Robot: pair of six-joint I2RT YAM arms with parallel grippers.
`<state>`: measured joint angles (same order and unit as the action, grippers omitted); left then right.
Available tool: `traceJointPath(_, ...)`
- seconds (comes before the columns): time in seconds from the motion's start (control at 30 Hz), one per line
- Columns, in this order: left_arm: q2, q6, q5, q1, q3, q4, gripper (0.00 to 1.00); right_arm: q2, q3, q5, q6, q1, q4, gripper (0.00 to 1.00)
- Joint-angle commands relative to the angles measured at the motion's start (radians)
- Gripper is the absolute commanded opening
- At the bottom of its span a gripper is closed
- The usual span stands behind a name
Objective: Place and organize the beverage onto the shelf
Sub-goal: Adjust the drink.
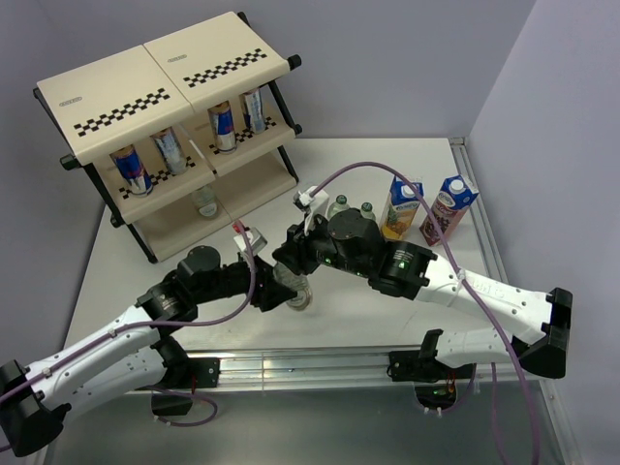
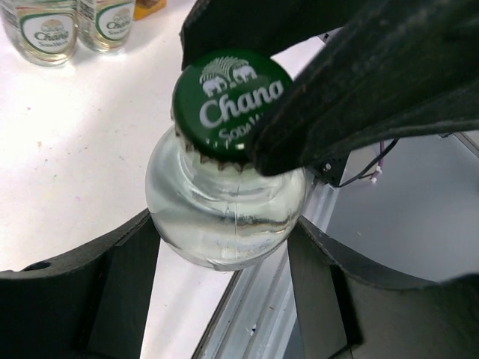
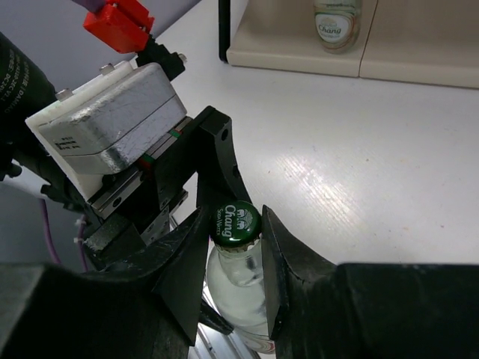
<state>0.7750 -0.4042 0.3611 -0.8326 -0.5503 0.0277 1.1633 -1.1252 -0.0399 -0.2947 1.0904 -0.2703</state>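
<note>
A small clear bottle (image 1: 298,291) with a green cap (image 2: 224,101) is near the table's front edge, held by both grippers. My left gripper (image 2: 223,228) is shut on its round body (image 2: 224,217), one finger on each side. My right gripper (image 3: 233,224) comes from the right and is shut on the cap (image 3: 234,223). The shelf (image 1: 165,63) stands at the far left. Several slim cans (image 1: 131,170) are on its middle tier and one bottle (image 1: 204,201) on its bottom tier. Whether the held bottle touches the table I cannot tell.
Two more bottles (image 1: 339,206) stand behind the right arm, next to a yellow carton (image 1: 401,207) and a purple carton (image 1: 448,207). A metal rail (image 1: 310,363) runs along the table's front edge just below the held bottle. A raised rim (image 1: 480,223) borders the right side.
</note>
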Motion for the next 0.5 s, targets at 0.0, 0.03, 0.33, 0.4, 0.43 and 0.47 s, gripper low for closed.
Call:
traceJointPath(0.0,-0.080,-0.028,-0.094,0.009,-0.047,-0.190,0.00,-0.017,0.005,-0.054,0.017,0.000,-0.024,0.38)
traceJointPath(0.03,-0.092,-0.028,-0.096,0.009,-0.042,-0.199,0.00,-0.019,0.007,-0.045,0.014,-0.001,-0.018,0.42)
traceJointPath(0.33,-0.043,-0.024,-0.047,0.007,-0.057,-0.190,0.00,0.033,-0.041,0.008,0.008,-0.001,-0.006,0.60)
traceJointPath(0.4,-0.040,-0.022,-0.037,0.009,-0.056,-0.193,0.00,0.038,-0.045,0.005,0.015,-0.001,0.005,0.59)
traceJointPath(0.43,-0.040,-0.022,-0.036,0.007,-0.056,-0.192,0.00,0.048,-0.050,-0.001,0.017,0.000,0.006,0.59)
traceJointPath(0.47,-0.039,-0.021,-0.024,0.009,-0.056,-0.193,0.00,0.055,-0.059,-0.006,0.022,-0.001,0.005,0.59)
